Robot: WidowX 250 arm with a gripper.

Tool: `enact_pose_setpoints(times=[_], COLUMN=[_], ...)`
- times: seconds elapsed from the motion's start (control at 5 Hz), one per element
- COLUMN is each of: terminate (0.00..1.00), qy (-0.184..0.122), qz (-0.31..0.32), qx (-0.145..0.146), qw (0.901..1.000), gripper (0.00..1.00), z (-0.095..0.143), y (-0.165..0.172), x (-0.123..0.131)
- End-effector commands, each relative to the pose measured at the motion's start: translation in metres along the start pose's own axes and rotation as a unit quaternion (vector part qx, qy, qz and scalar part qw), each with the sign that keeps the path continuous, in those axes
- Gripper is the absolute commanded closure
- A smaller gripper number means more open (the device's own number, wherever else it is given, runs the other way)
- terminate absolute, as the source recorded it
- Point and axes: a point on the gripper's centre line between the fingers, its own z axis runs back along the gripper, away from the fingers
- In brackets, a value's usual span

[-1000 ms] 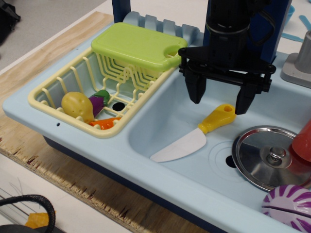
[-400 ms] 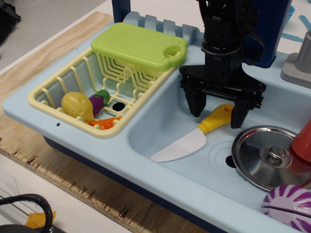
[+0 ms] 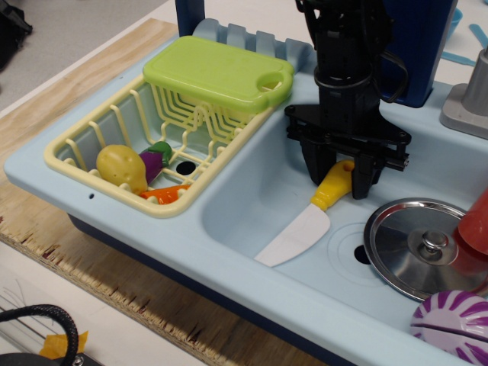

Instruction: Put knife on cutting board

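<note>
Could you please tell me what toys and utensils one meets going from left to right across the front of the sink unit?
Potato → eggplant → carrot → knife → lid → purple striped ball.

Counter (image 3: 99, 263) is raw plywood, layered edge exposed along the front, running diagonally from upper left to lower right. A light-blue toy sink unit (image 3: 229, 263) sits on it and fills most of the view. Grey floor (image 3: 69, 34) beyond the counter's far left corner. White surface (image 3: 114, 335) below the front edge, with a black cable (image 3: 46, 314) and a scrap of orange tape (image 3: 57, 345) at the lower left. Dark blue upright panel (image 3: 423, 46) behind the sink at the back edge. Lighting is even and diffuse, with soft shadows.
</note>
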Motion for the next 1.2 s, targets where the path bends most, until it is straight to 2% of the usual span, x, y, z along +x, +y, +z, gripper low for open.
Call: enact_pose_setpoints(times=[0.0,0.2,0.6,1.0], terminate=[0.00,0.00,0.00,0.00], qy=[0.003,0.005,-0.016,-0.016], qz=[-0.068,-0.106,-0.171,-0.248], qx=[-0.026,-0.008,0.050,0.088], qw=[0.9973,0.9943,0.9838,0.9646], gripper=[1.00,1.00,1.00,1.00], z=[0.008,0.026,0.085,0.124], y=[-0.009,-0.020,-0.038,-0.017], x=[0.004,0.008,0.009,0.017])
